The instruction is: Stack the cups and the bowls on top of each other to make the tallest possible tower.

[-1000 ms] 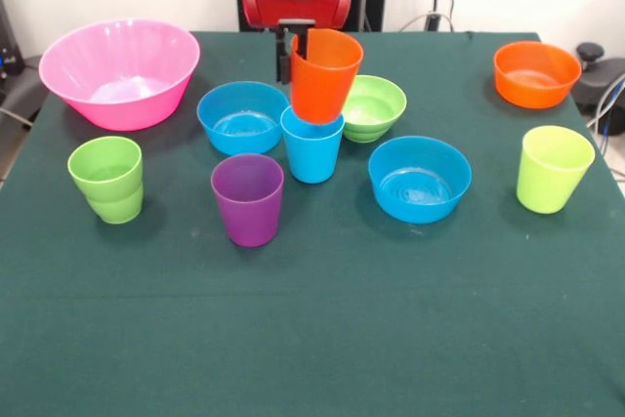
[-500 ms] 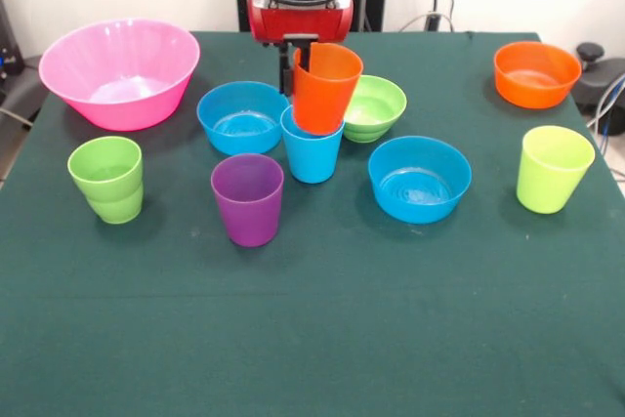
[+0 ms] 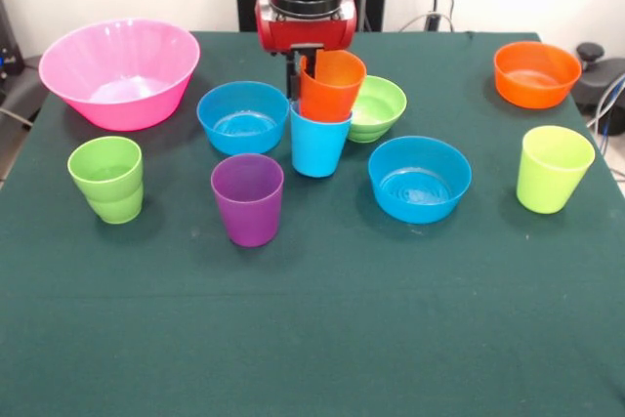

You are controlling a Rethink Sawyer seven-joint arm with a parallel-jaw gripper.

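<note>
Orange cup (image 3: pixel 331 86) going into the light blue cup (image 3: pixel 318 144), jaws (image 3: pixel 301 73) clenched on its rim.

The orange cup sits partly nested in the light blue one directly beneath the jaws, tilted a little to the side away from them, with one finger (image 3: pixel 293 70) showing outside its wall. To do this well, I judge the cup should be straightened and pressed down until it seats evenly before the jaws let go, or it may lean or tip the blue cup. Just beside the jaws stand a blue bowl (image 3: pixel 242 116) on one side and the ridged green bowl (image 3: pixel 376 108) on the other. Nearer the camera are the purple cup (image 3: pixel 247 198) and a second blue bowl (image 3: pixel 419 178). Well apart on the desk (image 3: pixel 322 339) stand the pink bowl (image 3: pixel 119 71), stepped green cup (image 3: pixel 105 179), orange bowl (image 3: pixel 536 73) and yellow-green cup (image 3: pixel 554 168). All appear empty.
</note>
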